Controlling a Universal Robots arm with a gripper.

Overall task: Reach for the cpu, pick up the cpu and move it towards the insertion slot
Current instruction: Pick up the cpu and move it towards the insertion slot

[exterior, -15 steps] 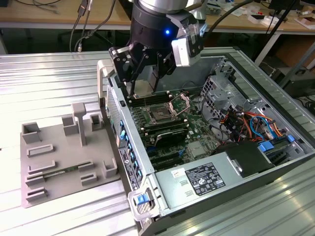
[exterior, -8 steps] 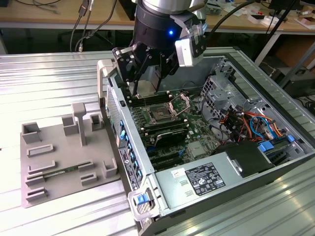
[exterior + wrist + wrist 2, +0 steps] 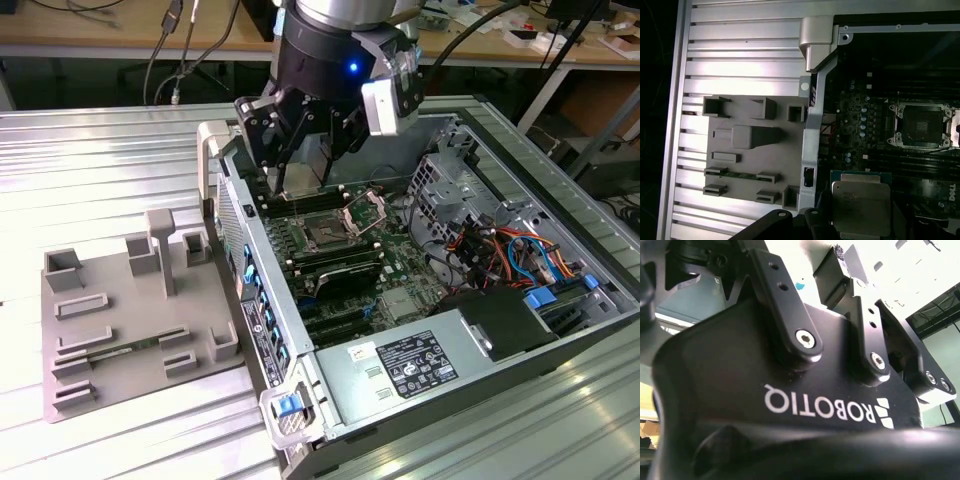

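Note:
The cpu (image 3: 860, 206), a small flat square chip with a pale silvery top, hangs above the green motherboard with my gripper (image 3: 300, 188) shut on it. In the exterior view the cpu (image 3: 302, 176) shows as a pale plate between the black fingers (image 3: 262, 135), over the case's memory slots. The insertion slot (image 3: 326, 236) is a dark square socket with its shiny metal frame (image 3: 366, 211) hinged open. In the first wrist view the insertion slot (image 3: 921, 125) lies a short way off from the chip. The second wrist view shows the black finger links (image 3: 785, 305) from close up.
The open computer case (image 3: 232, 215) lies on a ribbed metal table (image 3: 90, 160). A grey tray (image 3: 135, 300) with a thin green memory stick (image 3: 118, 352) sits at the exterior view's left. Black memory slots (image 3: 345, 268), a power supply (image 3: 415, 362) and coloured cables (image 3: 505, 250) crowd the case.

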